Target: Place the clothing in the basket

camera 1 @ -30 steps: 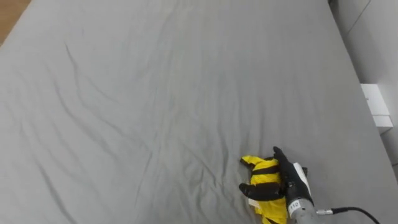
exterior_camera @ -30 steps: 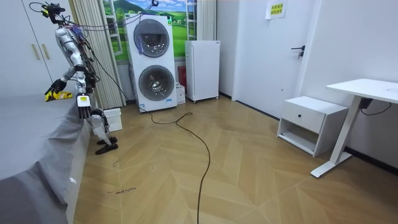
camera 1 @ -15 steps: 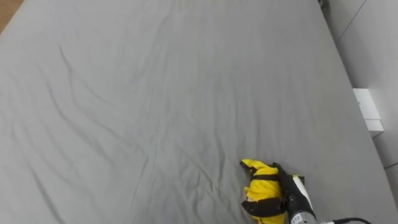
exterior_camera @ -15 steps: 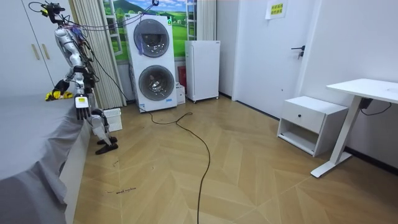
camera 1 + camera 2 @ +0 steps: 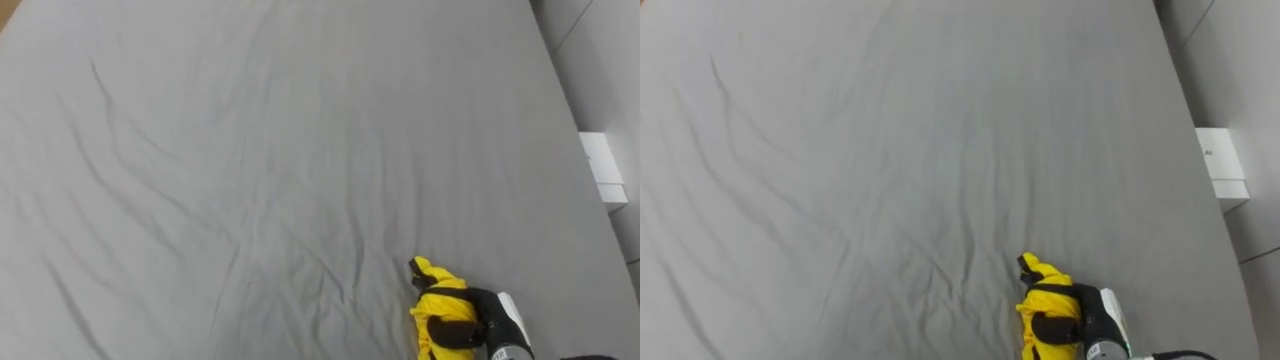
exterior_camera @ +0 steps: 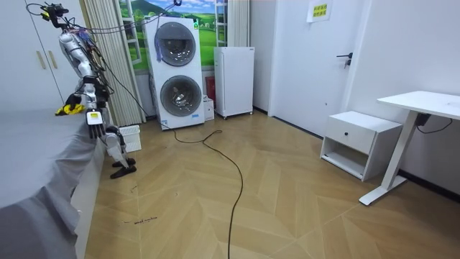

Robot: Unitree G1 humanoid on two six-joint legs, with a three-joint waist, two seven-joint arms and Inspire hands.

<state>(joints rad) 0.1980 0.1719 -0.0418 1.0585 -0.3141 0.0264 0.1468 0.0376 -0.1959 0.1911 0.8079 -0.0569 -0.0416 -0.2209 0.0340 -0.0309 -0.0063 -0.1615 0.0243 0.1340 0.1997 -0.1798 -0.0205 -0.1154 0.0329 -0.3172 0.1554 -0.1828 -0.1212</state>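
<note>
The right hand (image 5: 478,326) gripped the yellow garment (image 5: 438,297) on the bed's (image 5: 250,150) near right; I cannot tell the left hand's (image 6: 92,124) state.

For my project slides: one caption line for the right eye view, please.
The robot's right hand, fingers curled round a yellow garment, over a grey bed sheet.

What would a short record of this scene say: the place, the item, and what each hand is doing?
Place: robot stands at the side of a bed covered with a grey sheet
Item: crumpled yellow garment, at the bed's near edge
Right hand: fingers curled round the garment
Left hand: hangs beside the bed, in the room view
Stage: garment gripped, not yet put into a basket
</note>
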